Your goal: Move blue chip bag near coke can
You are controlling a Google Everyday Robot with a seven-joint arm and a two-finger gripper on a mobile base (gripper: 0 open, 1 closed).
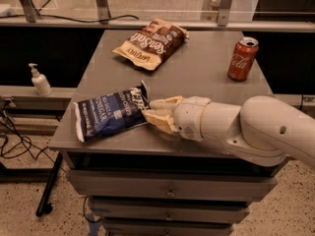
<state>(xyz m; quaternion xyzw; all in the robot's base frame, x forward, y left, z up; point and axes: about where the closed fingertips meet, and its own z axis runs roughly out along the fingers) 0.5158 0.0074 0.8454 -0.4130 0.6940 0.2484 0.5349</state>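
The blue chip bag [107, 114] lies on the grey table [206, 85] near its front left corner, its right end raised and crumpled. My gripper [150, 111] comes in from the right, with its cream fingers [165, 103] closed on the bag's right crimped end. The coke can [242, 59] stands upright at the table's back right, far from the bag and the gripper.
A brown-and-tan chip bag [151, 43] lies at the back middle of the table. A white pump bottle [40, 80] stands on a low ledge to the left. Cables [15, 141] lie on the floor at the left. Drawers [170, 191] sit below the tabletop.
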